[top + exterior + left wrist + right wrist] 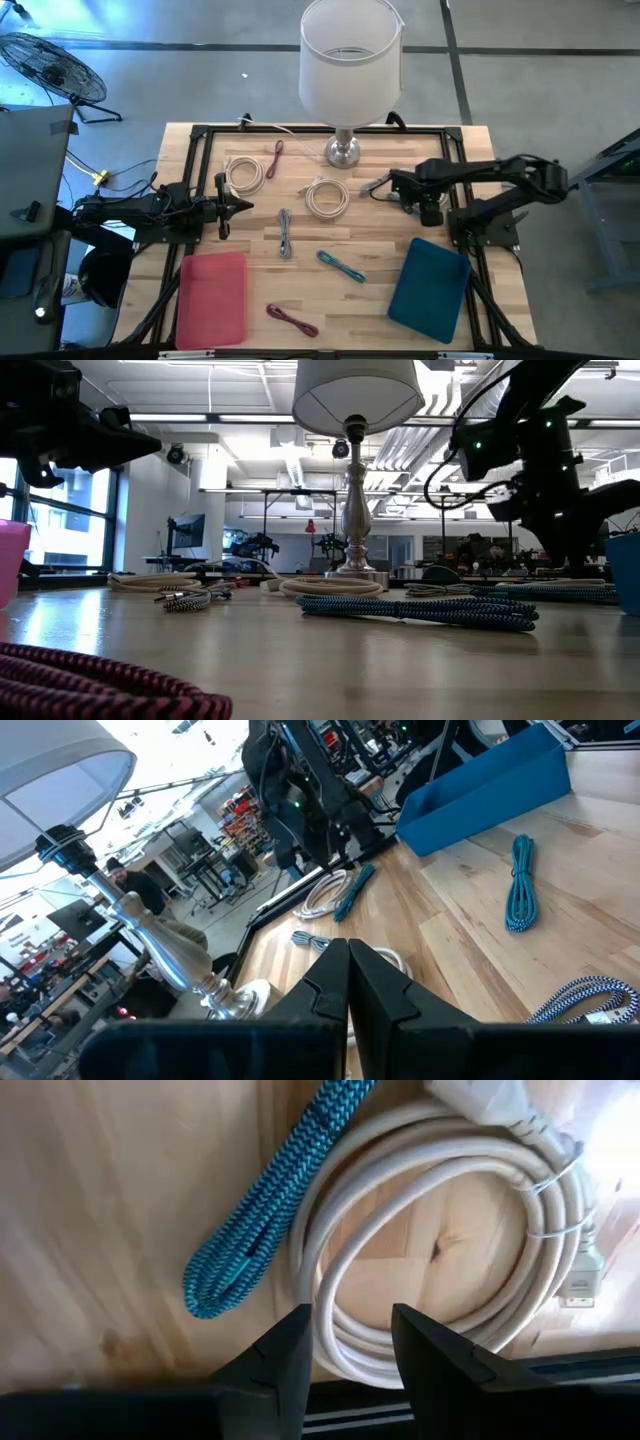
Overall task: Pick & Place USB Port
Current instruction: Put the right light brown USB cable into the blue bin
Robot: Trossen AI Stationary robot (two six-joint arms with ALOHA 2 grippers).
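Note:
Several bundled USB cables lie on the wooden table (370, 240). A white coil (450, 1250) with a USB plug (585, 1275) and a teal braided bundle (270, 1200) lie side by side at the right rear (375, 187). My right gripper (350, 1345) points steeply down above them, open, its fingers over the white coil's edge and apart from it (403, 187). My left gripper (235, 207) waits level at the table's left, shut on nothing (348, 990).
More cables lie about: two white coils (243, 175) (325, 197), red bundles (275, 158) (292, 320), a grey one (286, 235), a teal one (342, 266). A pink bin (212, 297) and a blue bin (428, 288) stand near the front. A lamp (343, 152) stands at the back.

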